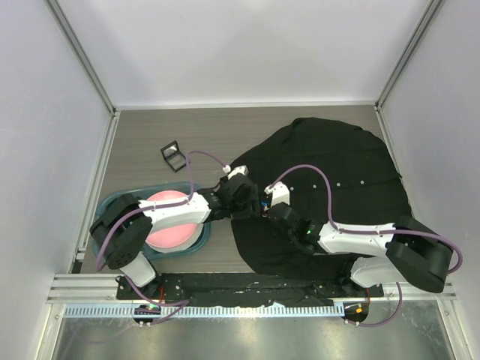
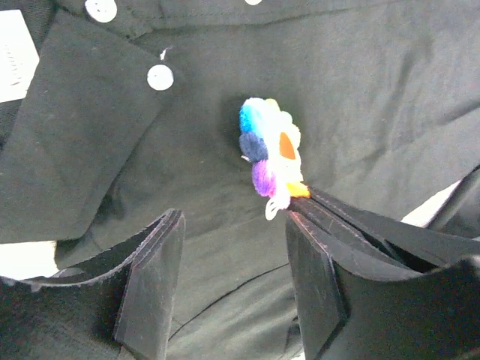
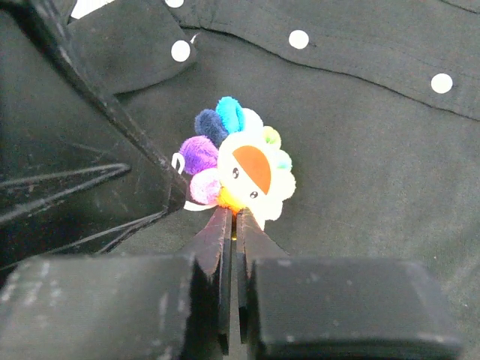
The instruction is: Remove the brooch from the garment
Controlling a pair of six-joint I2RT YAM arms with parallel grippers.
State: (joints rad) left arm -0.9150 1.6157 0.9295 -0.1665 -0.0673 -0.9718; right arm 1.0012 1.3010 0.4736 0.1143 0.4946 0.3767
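My right jaws are clamped on the lower edge of the brooch [image 3: 240, 169], which sits against the black garment [image 3: 360, 150] near its button row. My left jaws stand apart just beside it, holding nothing. The grip is made, but the pull-off looks undone, and I cannot tell whether the pin has left the cloth.

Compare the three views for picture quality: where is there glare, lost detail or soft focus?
Top external: even light, sharp, but the black garment swallows its folds, and the metal strip at the near edge glares. Left wrist: the brooch is washed out and soft. Right wrist: the brooch is crisp, while the right hand below it looks blurred and dark.
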